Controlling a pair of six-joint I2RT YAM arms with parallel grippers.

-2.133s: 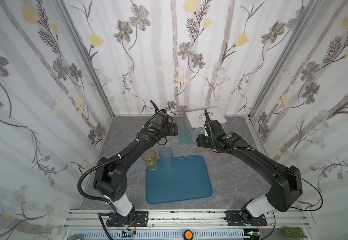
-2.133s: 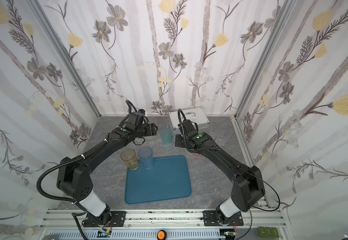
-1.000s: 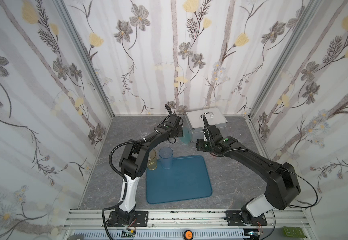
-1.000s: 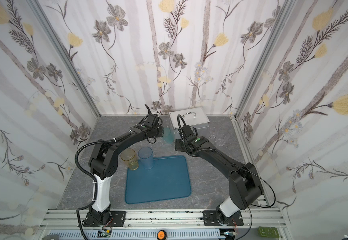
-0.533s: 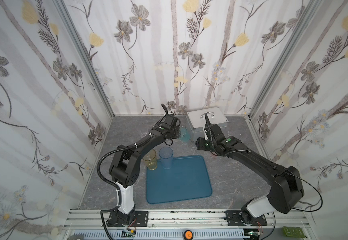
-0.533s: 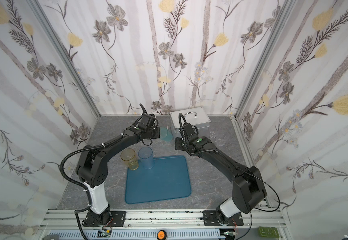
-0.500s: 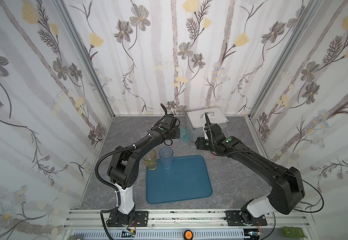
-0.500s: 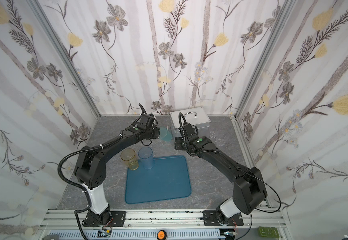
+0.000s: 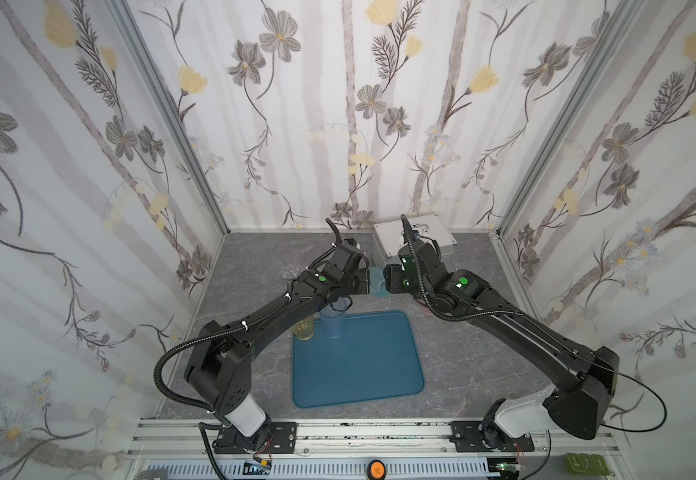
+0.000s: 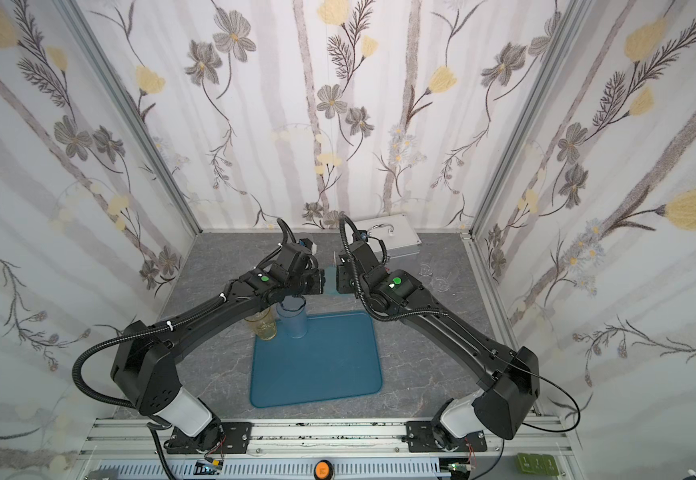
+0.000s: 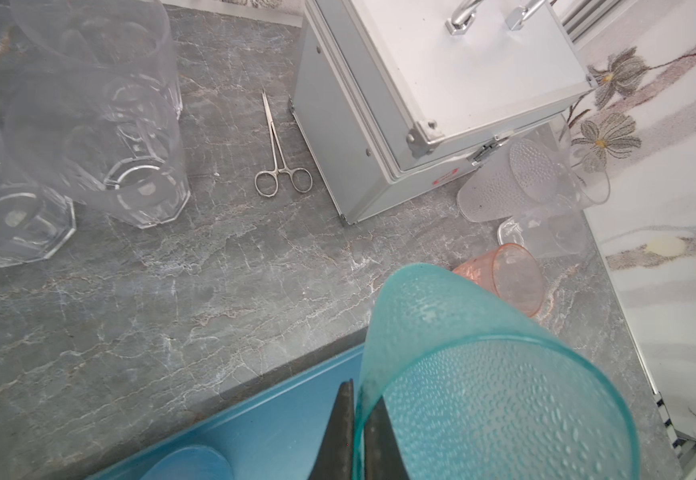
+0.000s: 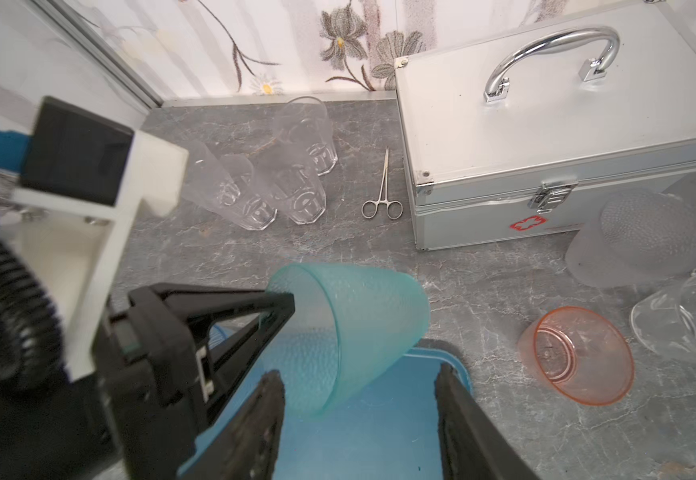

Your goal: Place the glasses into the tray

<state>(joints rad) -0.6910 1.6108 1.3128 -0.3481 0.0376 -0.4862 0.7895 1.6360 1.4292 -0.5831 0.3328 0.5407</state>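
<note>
The tray (image 9: 358,365) lies nearest on the table (image 9: 462,365), with a yellow glass (image 9: 304,328) and a blue glass (image 9: 333,324) upright in its far left corner. Over its far edge the left tool (image 11: 358,399) pinches the rim of a tilted teal glass (image 12: 350,324). The right tool (image 12: 358,376) is spread wide on either side of it. Beyond are a pink glass (image 12: 579,357), clear glasses (image 12: 292,191), forceps (image 12: 381,199) and a silver case (image 12: 545,137).

most of the tray (image 9: 362,365) lies bare; the yellow glass (image 9: 304,329) and blue glass (image 9: 333,323) block its far left corner. over its far edge the tilted teal glass (image 12: 350,316) takes up most of the gap between the spread fingers of the right end effector (image 12: 358,372). between the clear glasses (image 12: 279,187) and the metal case (image 12: 545,145) only forceps (image 12: 382,195) lie on the worktop (image 12: 504,415); the pink glass (image 12: 579,355) sits near the tray's far right corner.
</note>
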